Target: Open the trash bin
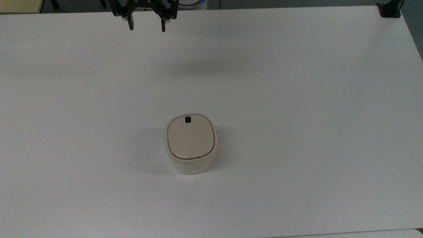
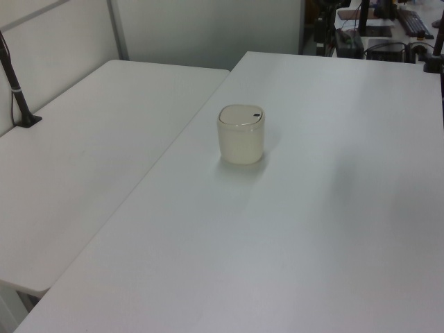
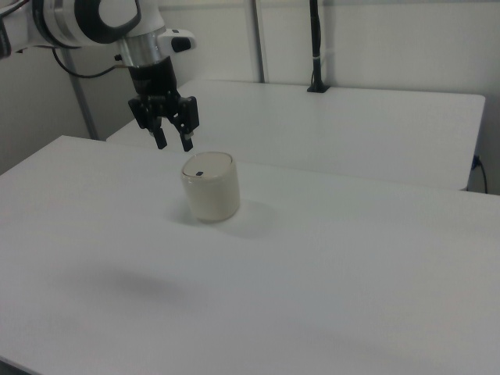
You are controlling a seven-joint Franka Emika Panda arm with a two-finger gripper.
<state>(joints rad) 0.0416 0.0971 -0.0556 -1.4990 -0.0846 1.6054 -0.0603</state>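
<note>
The trash bin [image 1: 190, 144] is a small cream-white rounded-square tub standing near the middle of the white table [image 1: 297, 99]. Its beige lid [image 1: 190, 138] lies flat and closed, with a small black square button [image 1: 188, 119] near the lid's far edge in the top view. The bin also stands in the left view [image 2: 241, 134] and the right view [image 3: 210, 185]. My gripper [image 1: 146, 27] hangs high over the table's far edge in the top view, well away from the bin, open with nothing between its fingers. The right view has the gripper [image 3: 173, 142] up in the air.
A second white table [image 2: 83, 159] adjoins on the left view's left, with a black pole [image 2: 14, 83] clamped to it. A black clamp [image 1: 390, 10] sits at the top view's far right table corner. Desks with equipment [image 2: 381, 28] stand beyond the table.
</note>
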